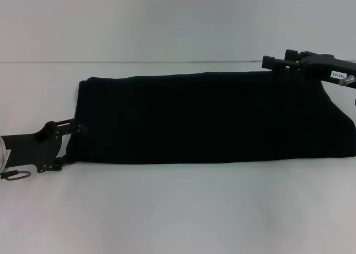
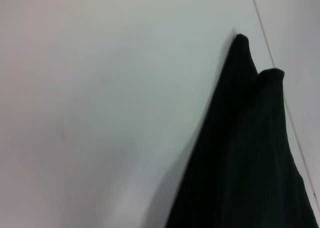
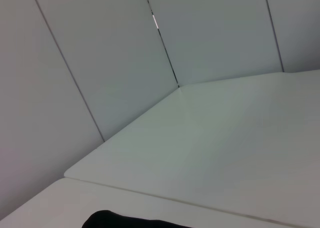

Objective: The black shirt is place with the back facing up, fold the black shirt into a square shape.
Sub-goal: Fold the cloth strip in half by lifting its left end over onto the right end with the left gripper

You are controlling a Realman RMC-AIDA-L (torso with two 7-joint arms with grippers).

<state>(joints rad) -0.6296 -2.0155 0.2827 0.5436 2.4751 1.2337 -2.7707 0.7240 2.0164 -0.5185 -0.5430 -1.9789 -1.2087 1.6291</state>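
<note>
The black shirt [image 1: 211, 118] lies on the white table as a long, flat band running left to right, with its plain side up. My left gripper [image 1: 77, 144] is at the band's near left corner, open, with one finger on each side of the fabric edge. My right gripper [image 1: 276, 59] hovers at the far edge of the band towards the right, open and holding nothing. In the left wrist view the shirt [image 2: 250, 163] shows two layered corners resting on the table. Only a small dark piece of the shirt [image 3: 125, 222] shows in the right wrist view.
The white table [image 1: 178, 209] stretches out in front of the shirt, and a narrower strip of it lies behind. A pale panelled wall [image 3: 125, 48] rises at the table's far edge. A small ring [image 1: 16, 175] hangs under my left arm.
</note>
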